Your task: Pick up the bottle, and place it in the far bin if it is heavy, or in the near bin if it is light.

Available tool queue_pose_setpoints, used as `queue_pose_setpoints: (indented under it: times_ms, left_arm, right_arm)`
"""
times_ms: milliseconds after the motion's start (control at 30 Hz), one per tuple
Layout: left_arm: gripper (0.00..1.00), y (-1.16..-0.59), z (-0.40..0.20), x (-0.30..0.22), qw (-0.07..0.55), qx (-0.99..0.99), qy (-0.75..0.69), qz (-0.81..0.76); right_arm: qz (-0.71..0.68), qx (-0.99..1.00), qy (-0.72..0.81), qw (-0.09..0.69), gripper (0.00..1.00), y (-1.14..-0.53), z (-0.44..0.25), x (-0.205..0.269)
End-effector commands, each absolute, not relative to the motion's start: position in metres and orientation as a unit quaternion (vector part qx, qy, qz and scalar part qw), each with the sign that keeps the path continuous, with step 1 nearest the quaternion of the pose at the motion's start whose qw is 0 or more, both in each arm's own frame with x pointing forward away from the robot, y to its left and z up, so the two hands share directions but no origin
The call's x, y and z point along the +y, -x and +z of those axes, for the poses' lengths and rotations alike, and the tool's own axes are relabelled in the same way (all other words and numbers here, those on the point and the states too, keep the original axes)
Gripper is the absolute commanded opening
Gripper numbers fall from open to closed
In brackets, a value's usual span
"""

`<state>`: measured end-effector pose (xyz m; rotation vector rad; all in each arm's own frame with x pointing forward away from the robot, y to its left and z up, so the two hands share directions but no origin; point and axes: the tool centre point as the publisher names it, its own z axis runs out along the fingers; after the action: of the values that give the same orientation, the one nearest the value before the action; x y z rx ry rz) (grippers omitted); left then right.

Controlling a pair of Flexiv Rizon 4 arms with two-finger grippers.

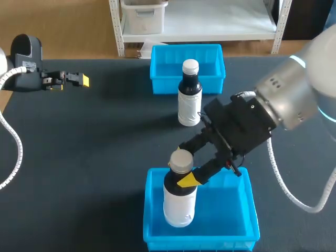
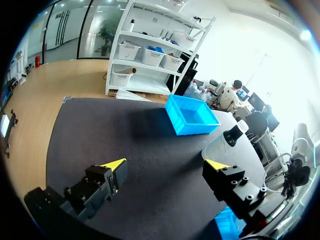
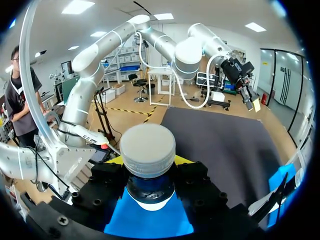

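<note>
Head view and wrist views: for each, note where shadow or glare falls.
Head view: soft shadow on the table left of the far bin and standing bottle; glare on the right arm's shell. Left wrist view: shadow patch beside the far bin. Right wrist view: cap of the gripped bottle evenly lit.

The black table (image 1: 94, 152) had a dark, matt, cloth-like top. Both the near blue plastic bin (image 1: 248, 207) and the far blue plastic bin (image 1: 161, 79) looked smooth and glossy. The dark-bodied bottle (image 1: 180, 205) had a shiny neck, a smooth white label and a matt grey ribbed cap (image 3: 148, 149). The right gripper (image 1: 184, 169) was matt black with smooth yellow plastic tips (image 1: 188, 180), and the right arm's shell (image 1: 286, 94) looked like satin silver metal
</note>
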<state>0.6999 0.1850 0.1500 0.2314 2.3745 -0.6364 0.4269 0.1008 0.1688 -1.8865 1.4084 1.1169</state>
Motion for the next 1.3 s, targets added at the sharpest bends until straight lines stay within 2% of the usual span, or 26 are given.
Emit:
queue_pose_setpoints:
  times_ms: [33,500,867,1033,1067,1100,1300]
  left_arm:
    - [1.0,-0.7,0.15,0.185,0.33,0.908,-0.088,-0.243]
    - [1.0,-0.7,0.15,0.185,0.33,0.908,-0.088,-0.243]
    - [1.0,-0.7,0.15,0.185,0.33,0.908,-0.088,-0.243]
    - [1.0,-0.7,0.15,0.185,0.33,0.908,-0.088,-0.243]
    - [1.0,-0.7,0.15,0.185,0.33,0.908,-0.088,-0.243]
    - [1.0,-0.7,0.15,0.185,0.33,0.908,-0.088,-0.243]
    - [1.0,-0.7,0.15,0.185,0.33,0.908,-0.088,-0.243]
  right_arm:
    - [0.412,0.52,0.701,0.263,0.0,-0.434,0.161,0.101]
    - [0.4,0.515,0.712,0.262,0.0,-0.45,0.144,0.1]
    - [0.404,0.519,0.709,0.254,0.44,-0.453,0.137,0.099]
    - [0.403,0.522,0.709,0.251,0.49,-0.453,0.135,0.099]
    - [0.402,0.522,0.709,0.25,0.64,-0.453,0.135,0.098]
    - [0.401,0.523,0.71,0.249,1.0,-0.453,0.135,0.098]
    - [0.399,0.527,0.709,0.245,1.0,-0.454,0.133,0.095]
